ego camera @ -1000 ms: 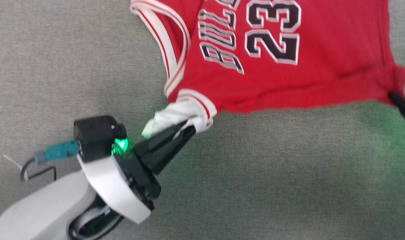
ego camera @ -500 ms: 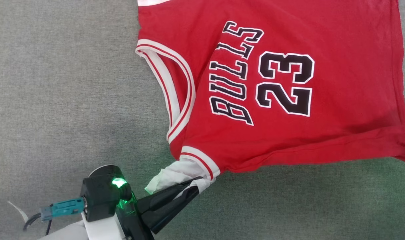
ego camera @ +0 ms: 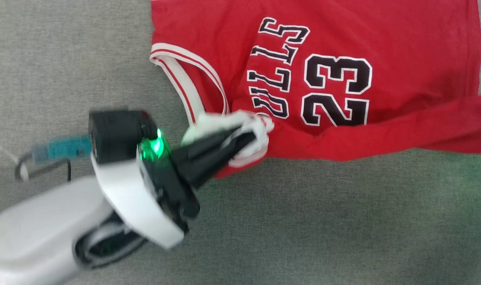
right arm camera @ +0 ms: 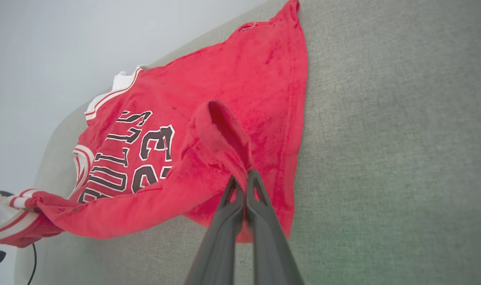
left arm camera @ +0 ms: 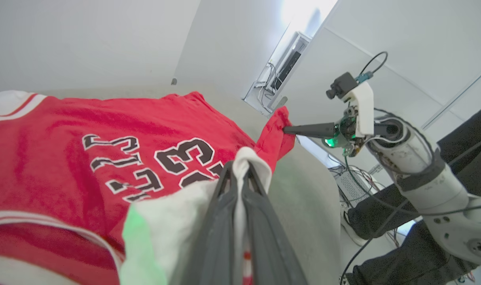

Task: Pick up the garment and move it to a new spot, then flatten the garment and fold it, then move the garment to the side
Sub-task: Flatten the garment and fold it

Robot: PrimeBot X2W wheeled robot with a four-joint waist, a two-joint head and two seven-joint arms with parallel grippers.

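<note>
The garment [ego camera: 343, 47], a red jersey with dark white-edged lettering, lies spread on the grey cloth surface [ego camera: 303, 221]. My left gripper [ego camera: 253, 136] is shut on its white sleeve end and holds that corner up over the jersey, so the near edge folds onto the lower lettering. The left wrist view shows the white cloth pinched between my left gripper's [left arm camera: 240, 168] fingers. My right gripper [right arm camera: 246, 176] is shut on the red hem corner of the garment [right arm camera: 232, 91], raised off the surface. It also appears across the garment [left arm camera: 66, 134] as the right gripper [left arm camera: 286, 129].
The grey surface [right arm camera: 402, 138] runs wide to the near side and the left of the jersey. A person's legs in dark trousers [left arm camera: 387, 209] stand beyond the surface's right end, by cables on the floor. White walls lie behind.
My left gripper has lifted the sleeve end and carried it away from me over the jersey, folding the near edge onto the lettering. The hem corner has moved likewise.
</note>
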